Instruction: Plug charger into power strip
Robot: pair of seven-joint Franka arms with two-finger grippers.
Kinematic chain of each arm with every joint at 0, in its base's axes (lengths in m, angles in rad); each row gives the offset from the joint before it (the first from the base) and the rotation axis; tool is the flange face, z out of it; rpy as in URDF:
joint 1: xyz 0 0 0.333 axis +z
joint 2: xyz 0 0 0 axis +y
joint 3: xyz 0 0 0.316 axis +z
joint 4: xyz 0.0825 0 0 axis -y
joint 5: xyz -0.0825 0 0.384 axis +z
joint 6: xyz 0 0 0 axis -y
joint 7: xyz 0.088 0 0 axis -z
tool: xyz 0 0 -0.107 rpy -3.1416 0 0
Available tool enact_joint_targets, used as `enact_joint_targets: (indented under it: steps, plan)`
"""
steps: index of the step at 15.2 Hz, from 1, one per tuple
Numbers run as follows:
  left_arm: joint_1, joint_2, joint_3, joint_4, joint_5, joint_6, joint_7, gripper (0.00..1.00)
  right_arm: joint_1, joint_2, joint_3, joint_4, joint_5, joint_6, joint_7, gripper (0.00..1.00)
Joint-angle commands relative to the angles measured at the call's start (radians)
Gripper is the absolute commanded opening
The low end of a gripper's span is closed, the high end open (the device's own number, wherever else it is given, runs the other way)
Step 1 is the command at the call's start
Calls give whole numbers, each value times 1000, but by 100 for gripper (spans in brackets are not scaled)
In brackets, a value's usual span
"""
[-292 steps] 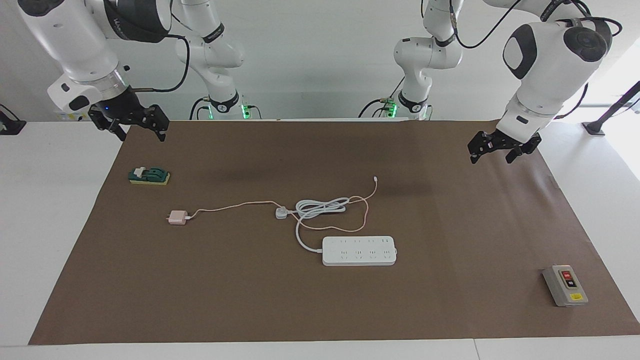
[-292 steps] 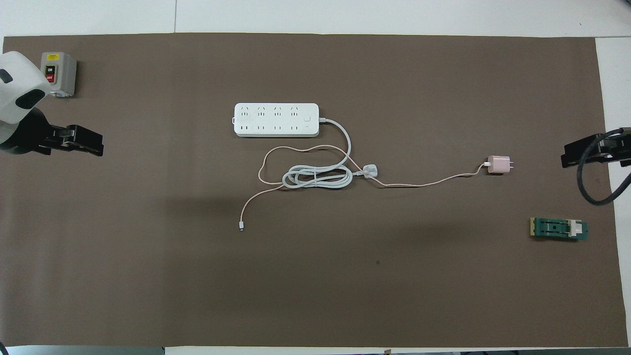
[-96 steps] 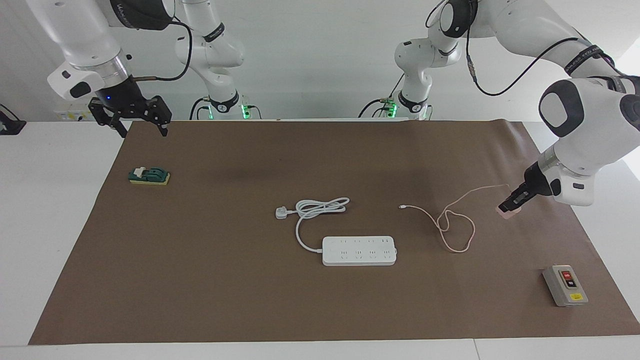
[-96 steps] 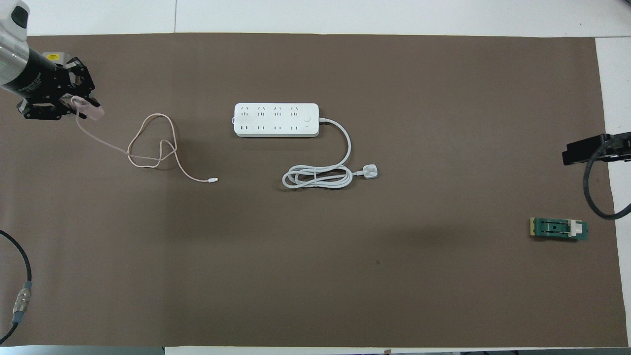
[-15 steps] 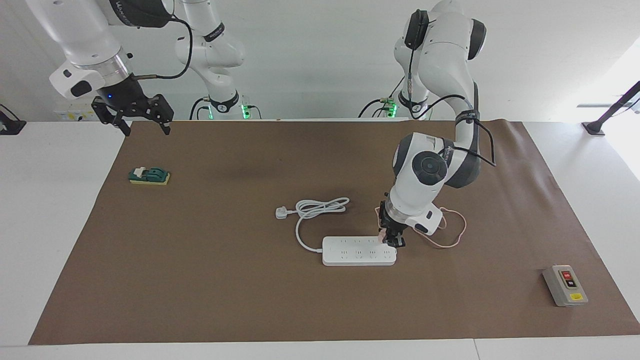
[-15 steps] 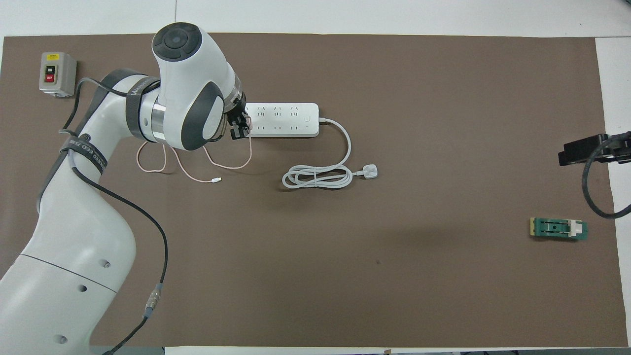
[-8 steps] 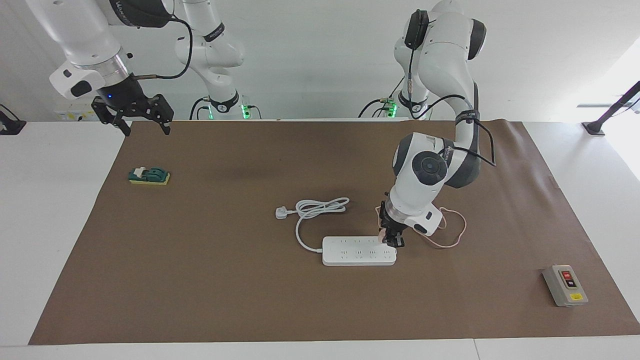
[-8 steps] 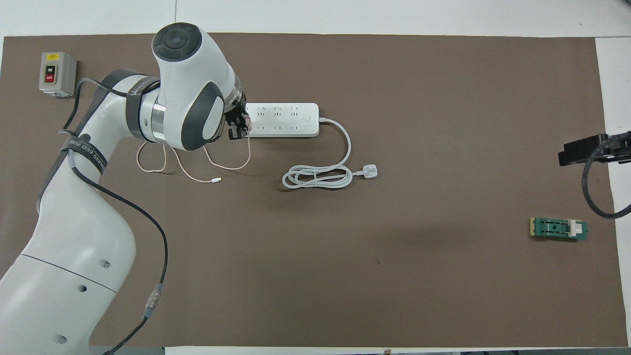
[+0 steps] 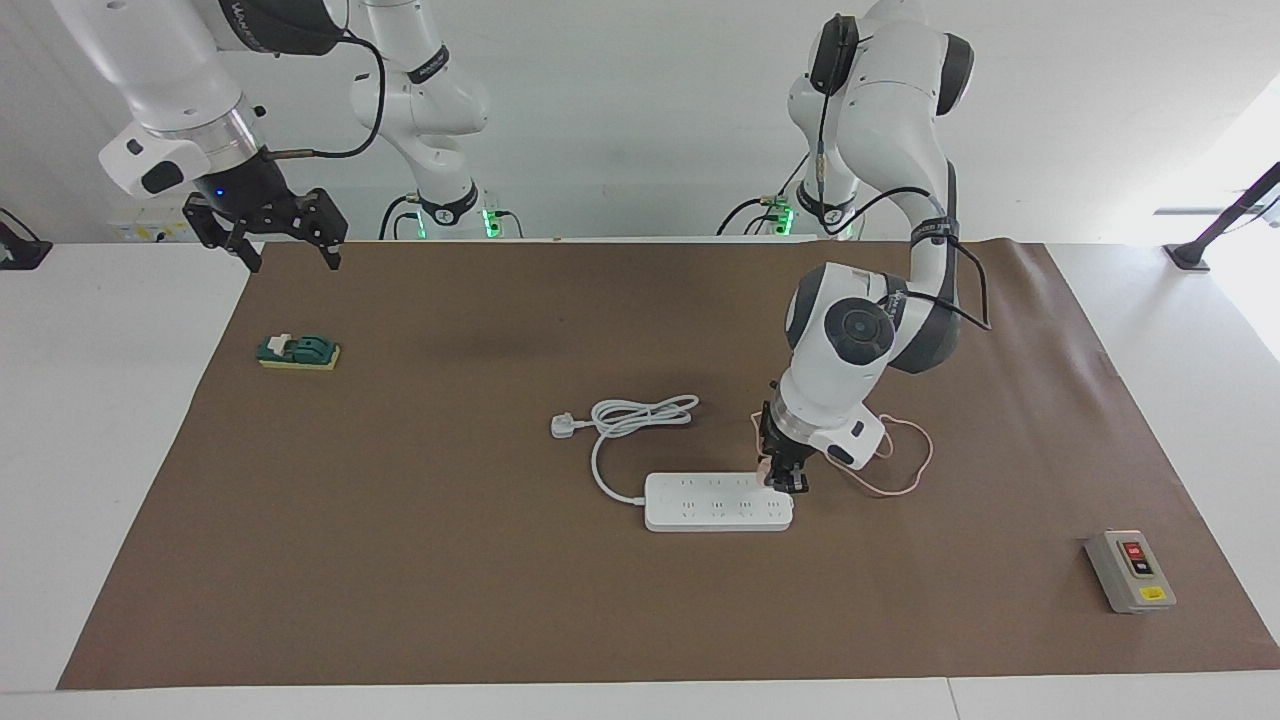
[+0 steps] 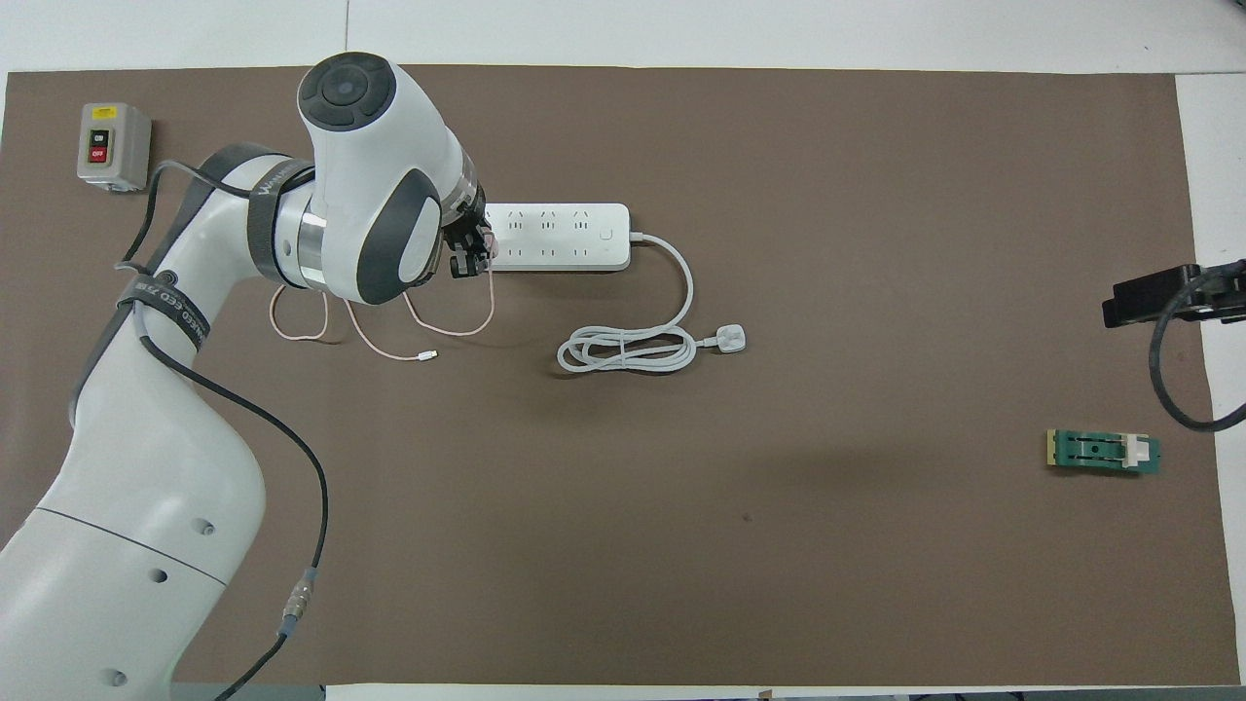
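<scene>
**A:** ok facing view first, where's the charger [image 9: 766, 467] sitting relative to the gripper?

**B:** right in it. The left gripper [image 9: 783, 478] is clamped on the charger, fingers pinched tight, pointing down at the end of the power strip [image 9: 718, 501] toward the left arm's side of the table. Only a sliver of pink peeks out by the fingers, and it's down against the strip's top face. Can't tell if the prongs are seated. The pink cable [image 9: 900, 470] loops on the brown mat [image 9: 400, 560] just beside the arm, toward the left arm's end.

**A:** and the other one?

**B:** right gripper [image 9: 268, 235] waits up over the mat's edge at the right arm's end, jaws spread apart, nothing in them. Green block [image 9: 298, 351] lies on the mat near it, grey switch box [image 9: 1130, 570] well apart at the left arm's end.

**A:** overhead view?

**B:** same story. Left gripper [image 10: 471, 245] covers the end sockets of the strip [image 10: 565, 236], a bit of pink charger [image 10: 490, 243] showing at the fingertips. Cable [image 10: 389, 336] hangs from there and curls nearer to the robots, its small connector lying free. The strip's own white cord [image 10: 628, 346] is coiled nearer to the robots, with its white plug [image 10: 730, 338] beside the coil. Only a bit of the right gripper [image 10: 1154, 295] shows at the edge.

**A:** any containers?

**B:** the strip's sockets are the closest thing, the visible ones have nothing plugged in.
</scene>
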Motion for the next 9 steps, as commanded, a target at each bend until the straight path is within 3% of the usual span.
enact_joint_targets:
  steps: [1,9]
  plan:
    - [4,61,3,-66,14,71,23,0,-12,-20,7,-19,17,-8,11,100]
    - [4,77,5,-28,17,62,57,0,-14,-20,7,-19,17,-8,11,100]
